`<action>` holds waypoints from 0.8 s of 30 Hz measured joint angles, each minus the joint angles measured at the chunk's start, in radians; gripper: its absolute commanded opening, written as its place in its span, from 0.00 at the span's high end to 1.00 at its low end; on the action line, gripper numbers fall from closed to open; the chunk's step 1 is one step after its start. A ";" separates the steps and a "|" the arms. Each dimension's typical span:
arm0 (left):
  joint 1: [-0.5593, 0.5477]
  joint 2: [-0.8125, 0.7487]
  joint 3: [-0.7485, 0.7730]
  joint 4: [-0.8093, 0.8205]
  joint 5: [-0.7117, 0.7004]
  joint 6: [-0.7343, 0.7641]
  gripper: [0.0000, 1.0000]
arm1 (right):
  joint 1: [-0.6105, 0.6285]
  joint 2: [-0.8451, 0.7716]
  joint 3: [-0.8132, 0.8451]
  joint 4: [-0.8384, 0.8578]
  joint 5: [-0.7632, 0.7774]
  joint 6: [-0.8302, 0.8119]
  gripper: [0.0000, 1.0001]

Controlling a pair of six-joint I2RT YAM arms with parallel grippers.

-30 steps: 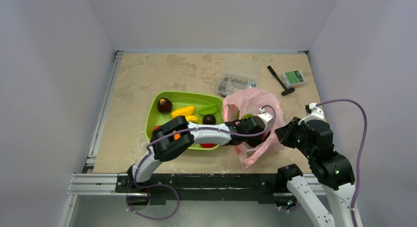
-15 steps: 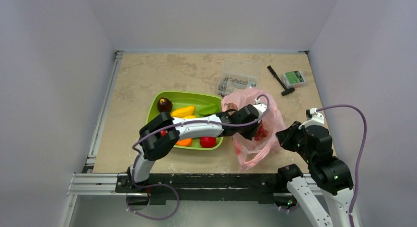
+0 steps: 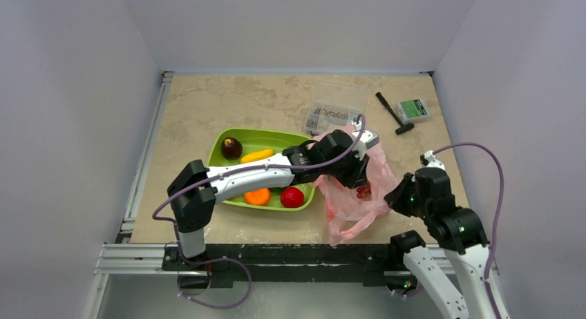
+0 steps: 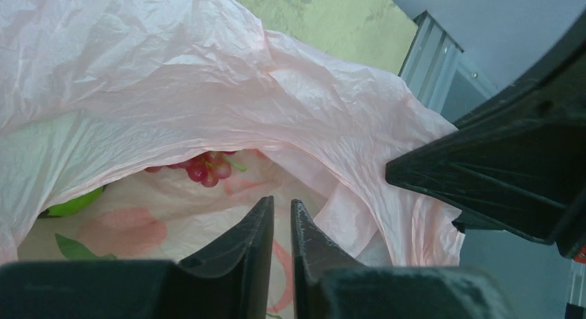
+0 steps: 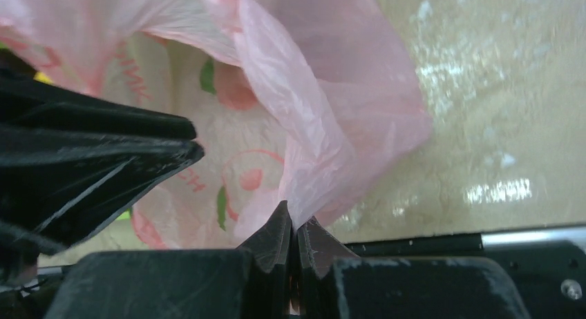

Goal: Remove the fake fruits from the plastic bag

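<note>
Pink film of the plastic bag (image 3: 359, 203) lay crumpled on the tabletop (image 3: 228, 101) just right of the green tray (image 3: 220, 145) in the overhead view. My left fingers (image 3: 354, 172) hung over its mouth, and my right fingers (image 3: 397, 195) sat at its right edge. From my left wrist, the left fingers (image 4: 266, 222) were all but closed, with a thin slit between them, and gripped nothing. Inside the bag lay the grape bunch (image 4: 207, 168) and a lime-green fruit (image 4: 72, 205). From my right wrist, the right fingers (image 5: 282, 230) were pinched tight on a fold of the bag's film.
</note>
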 measured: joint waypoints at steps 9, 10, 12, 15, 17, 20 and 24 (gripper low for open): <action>0.000 0.030 -0.099 0.038 0.100 -0.054 0.68 | 0.000 0.212 -0.013 -0.071 0.090 0.149 0.73; -0.001 0.051 -0.108 0.058 0.116 -0.069 0.67 | 0.000 0.220 -0.013 -0.071 0.103 0.159 0.66; -0.006 0.091 -0.145 0.110 0.133 -0.099 0.66 | 0.000 0.220 -0.013 -0.067 0.117 0.175 0.44; -0.024 0.144 -0.222 0.156 0.136 -0.137 0.66 | 0.000 0.204 -0.011 -0.051 0.137 0.187 0.22; -0.038 0.167 -0.256 0.169 0.134 -0.152 0.63 | 0.000 0.190 -0.009 -0.012 0.134 0.178 0.15; -0.051 0.175 -0.292 0.193 0.127 -0.166 0.57 | 0.000 0.208 -0.009 0.065 0.104 0.150 0.13; -0.040 0.165 -0.299 0.218 0.109 -0.176 0.49 | 0.002 0.330 -0.031 0.176 0.034 0.103 0.10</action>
